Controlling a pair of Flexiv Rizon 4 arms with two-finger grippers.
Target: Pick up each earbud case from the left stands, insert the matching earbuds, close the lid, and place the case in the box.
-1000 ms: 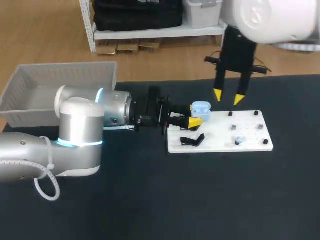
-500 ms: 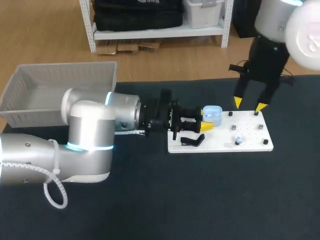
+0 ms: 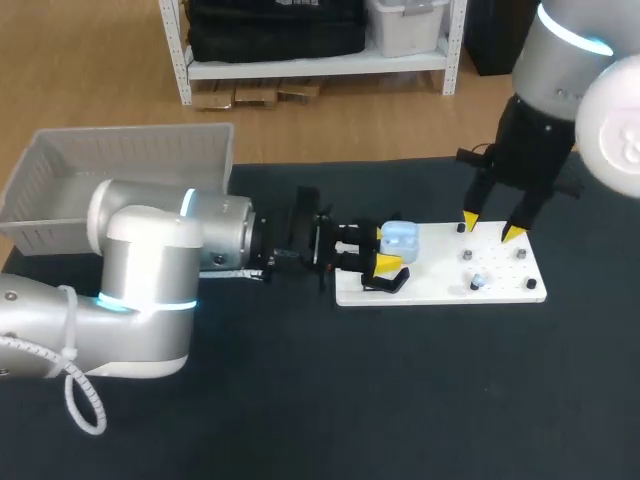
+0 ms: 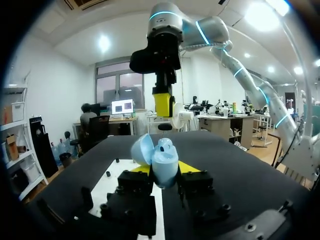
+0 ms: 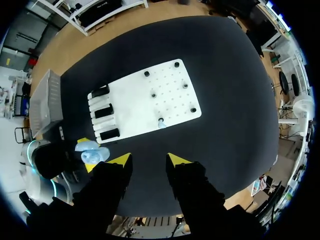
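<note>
Flatly, white board on black table.

Tiny pale speck, perhaps an earbud

The head camera looks down from above and behind on the black table, with the flat white perforated board at right. The left wrist camera sits low, close behind its tool, facing right along the table. The right wrist camera hangs high, facing down, and all three share the board and the open pale-blue earbud case.
</note>
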